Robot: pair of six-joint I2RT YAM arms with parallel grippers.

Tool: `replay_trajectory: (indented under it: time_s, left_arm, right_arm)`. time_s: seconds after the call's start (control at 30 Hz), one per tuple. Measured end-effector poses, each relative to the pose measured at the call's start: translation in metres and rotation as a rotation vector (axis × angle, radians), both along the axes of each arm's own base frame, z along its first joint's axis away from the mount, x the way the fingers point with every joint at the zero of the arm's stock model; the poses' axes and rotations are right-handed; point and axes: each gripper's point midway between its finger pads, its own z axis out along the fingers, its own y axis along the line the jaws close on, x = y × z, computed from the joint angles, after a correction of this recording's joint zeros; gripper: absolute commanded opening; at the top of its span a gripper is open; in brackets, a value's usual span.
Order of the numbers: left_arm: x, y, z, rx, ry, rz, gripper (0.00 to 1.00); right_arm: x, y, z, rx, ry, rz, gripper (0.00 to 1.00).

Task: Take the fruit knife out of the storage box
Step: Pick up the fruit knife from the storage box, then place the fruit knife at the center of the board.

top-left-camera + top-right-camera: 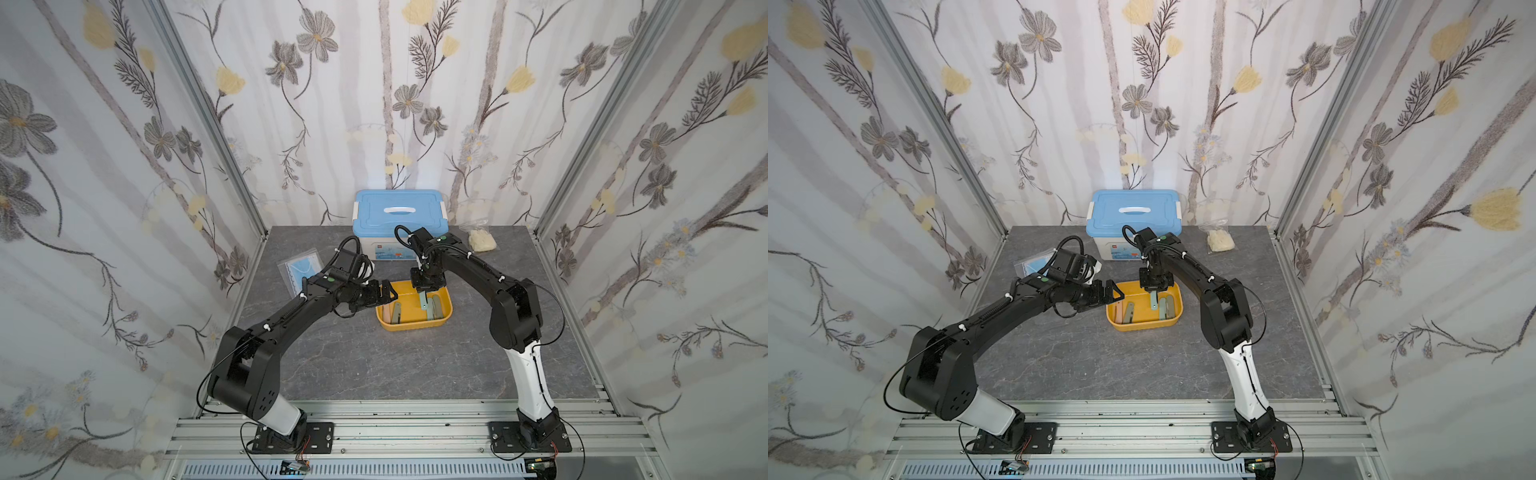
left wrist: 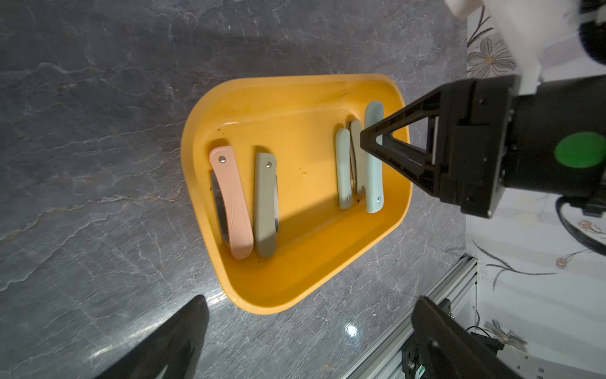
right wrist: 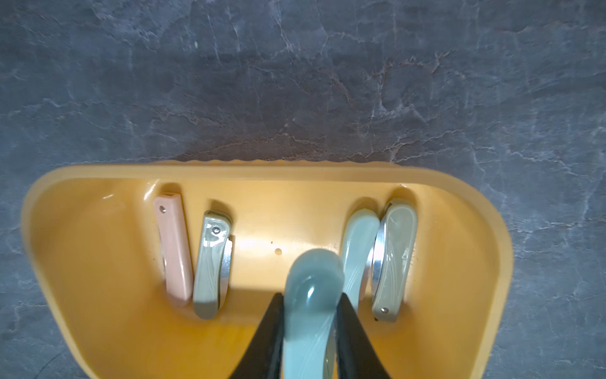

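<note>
Plainly, the right gripper [image 3: 310, 297] is pinched narrow on a pale blue-green folding fruit knife [image 3: 311, 272]. Its two black fingers [image 3: 273, 328] press against either side of the handle. In both top views that folded knife [image 1: 424, 301] hangs nearly upright below the gripper [image 1: 425, 291], over the inside of the storage box [image 1: 415, 327]. The box is a shallow yellow-orange tub on the grey marbled tabletop [image 1: 374, 365]. Whether the knife's lower end touches the tub floor cannot be told.

Four more folded knives lie on the floor of the tub [image 2: 278, 295]. A pink knife [image 2: 231, 203] and an olive-grey knife [image 2: 265, 206] lie side by side at its left end. A pale green knife [image 2: 343, 169] and a beige knife [image 2: 358, 154] touch each other at its right end.

The left gripper [image 1: 386, 293] is spread wide, holds nothing, and hovers by the tub's left rim.

Behind the tub sits a white box [image 1: 374, 254] with a blue lid [image 1: 374, 220] and a white handle [image 1: 400, 210]. The label [image 1: 390, 250] on its front carries a small red mark and blue printing, too small to read. A clear bag of blue face masks [image 1: 300, 270] lies to the box's left, and a clear bag of cream-coloured stuff [image 1: 482, 241] lies to its right. A green round sticker [image 2: 581, 150] marks the right wrist.
</note>
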Motion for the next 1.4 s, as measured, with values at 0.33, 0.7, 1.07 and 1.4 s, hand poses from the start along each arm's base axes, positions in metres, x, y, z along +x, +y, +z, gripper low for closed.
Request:
replay_trajectory:
  time_s: [0.33, 0.7, 1.07, 1.4]
  left_arm:
    - [0.028, -0.054, 0.017, -0.032, -0.046, -0.082, 1.0]
    - [0.045, -0.116, 0.023, -0.067, -0.072, -0.175, 1.0]
    - [0.02, -0.158, -0.01, -0.047, 0.001, -0.251, 1.0]
    - [0.02, -0.159, -0.019, -0.042, 0.026, -0.241, 1.0]
  right_arm:
    - [0.013, -0.053, 0.049, -0.004, -0.069, -0.062, 0.19]
    - [0.011, -0.145, 0.025, -0.103, 0.031, -0.201, 0.18]
    - [0.013, -0.174, -0.051, -0.156, 0.194, -0.236, 0.27]
    - [0.017, -0.17, -0.087, -0.128, 0.26, -0.232, 0.33]
